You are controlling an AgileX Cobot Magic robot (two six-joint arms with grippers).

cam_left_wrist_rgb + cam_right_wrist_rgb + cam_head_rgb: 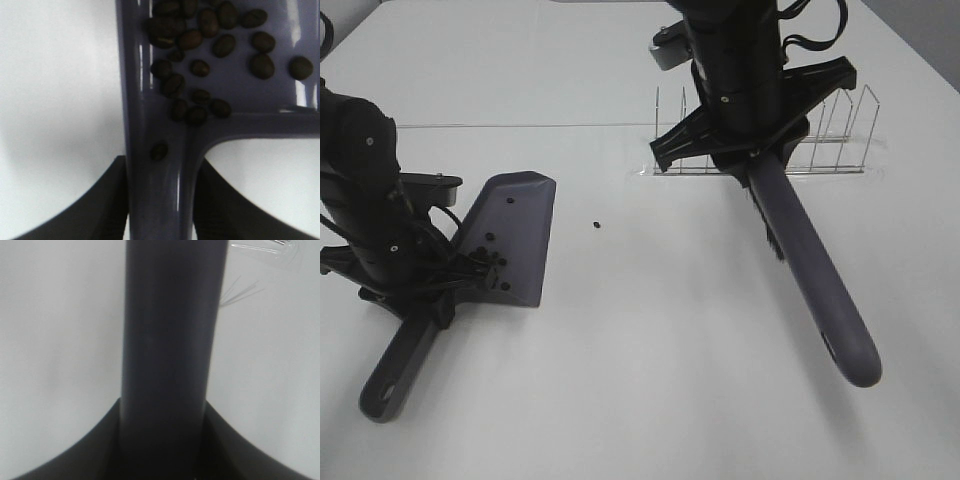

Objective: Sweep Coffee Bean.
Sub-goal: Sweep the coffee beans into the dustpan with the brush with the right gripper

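My left gripper is shut on the handle of the grey dustpan, which rests on the white table at the left. Several coffee beans lie at the back of the pan. The left wrist view shows them clustered where the pan meets its handle. One bean lies alone on the table right of the pan. My right gripper is shut on a grey-handled brush. Its dark bristles are near the gripper. The handle fills the right wrist view.
A wire rack on a clear base stands at the back right, behind the right arm. A seam runs across the white table at the back. The brush handle points toward the front right.
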